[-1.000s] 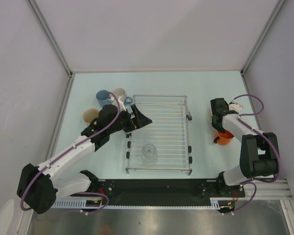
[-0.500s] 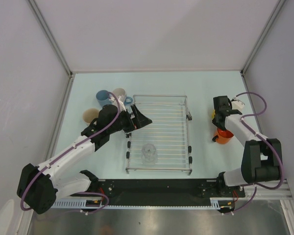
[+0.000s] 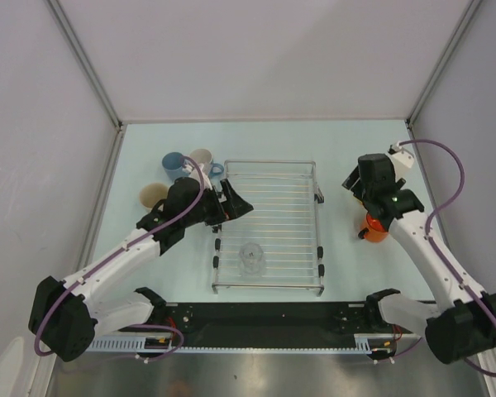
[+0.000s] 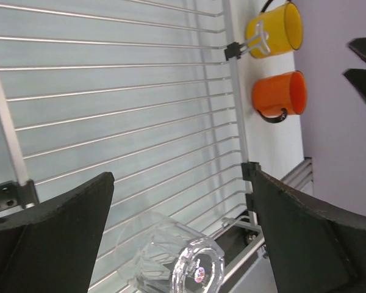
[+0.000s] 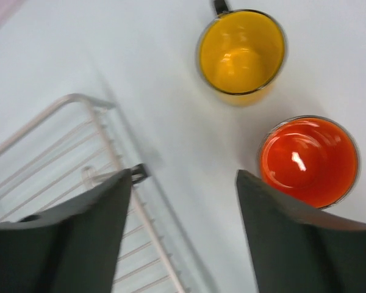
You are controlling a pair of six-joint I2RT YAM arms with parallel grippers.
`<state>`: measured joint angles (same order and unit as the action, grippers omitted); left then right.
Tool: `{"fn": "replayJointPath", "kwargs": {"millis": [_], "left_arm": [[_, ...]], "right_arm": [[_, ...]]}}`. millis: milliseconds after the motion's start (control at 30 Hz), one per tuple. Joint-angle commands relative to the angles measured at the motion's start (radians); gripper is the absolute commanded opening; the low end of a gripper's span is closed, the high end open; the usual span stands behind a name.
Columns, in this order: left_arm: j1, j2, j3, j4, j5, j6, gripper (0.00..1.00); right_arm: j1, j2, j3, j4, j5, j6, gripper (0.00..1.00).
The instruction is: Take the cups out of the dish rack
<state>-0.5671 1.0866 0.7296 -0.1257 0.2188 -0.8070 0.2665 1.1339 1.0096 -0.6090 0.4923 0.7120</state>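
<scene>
Toward the near end of the dish rack [image 3: 273,207], the small clear glass [image 4: 171,259] stands upside down on the bars, the only cup on the rack (the others seen stand on the table [image 3: 347,149]). It is probably light, rigid, slick and breakable, and free to slide or tip on the wires, so a gentle pinch across its faceted wall near mid-height looks safest. Just beyond, the left gripper [image 3: 236,201] hovers over the rack's left edge, fingers spread wide with nothing between them. Right of the rack, the orange mug [image 5: 308,160] and then the yellow cup [image 5: 241,54] stand upright, with the right gripper [image 5: 184,177] above them, parted and empty. Farther off on the left, a beige cup [image 3: 153,194] and a light blue cup [image 3: 173,163] cluster together.
</scene>
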Motion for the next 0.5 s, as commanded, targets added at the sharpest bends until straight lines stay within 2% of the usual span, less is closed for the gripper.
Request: {"fn": "replayJointPath", "kwargs": {"millis": [0, 67, 200, 467], "left_arm": [[-0.026, -0.005, 0.077, -0.103, -0.12, 0.122, 1.0], [-0.063, -0.01, 0.094, -0.162, -0.2, 0.153, 1.0], [-0.204, -0.008, 0.128, -0.242, -0.41, 0.203, 1.0], [-0.387, 0.056, 0.203, -0.406, -0.59, 0.187, 1.0]], "right_arm": [[0.103, -0.121, 0.021, 0.018, 0.011, -0.006, 0.82], [0.167, -0.143, 0.011, 0.026, 0.014, -0.002, 0.86], [0.25, -0.169, -0.015, 0.028, 0.032, 0.014, 0.89], [0.404, -0.163, -0.026, 0.019, 0.101, 0.03, 0.9]]}}
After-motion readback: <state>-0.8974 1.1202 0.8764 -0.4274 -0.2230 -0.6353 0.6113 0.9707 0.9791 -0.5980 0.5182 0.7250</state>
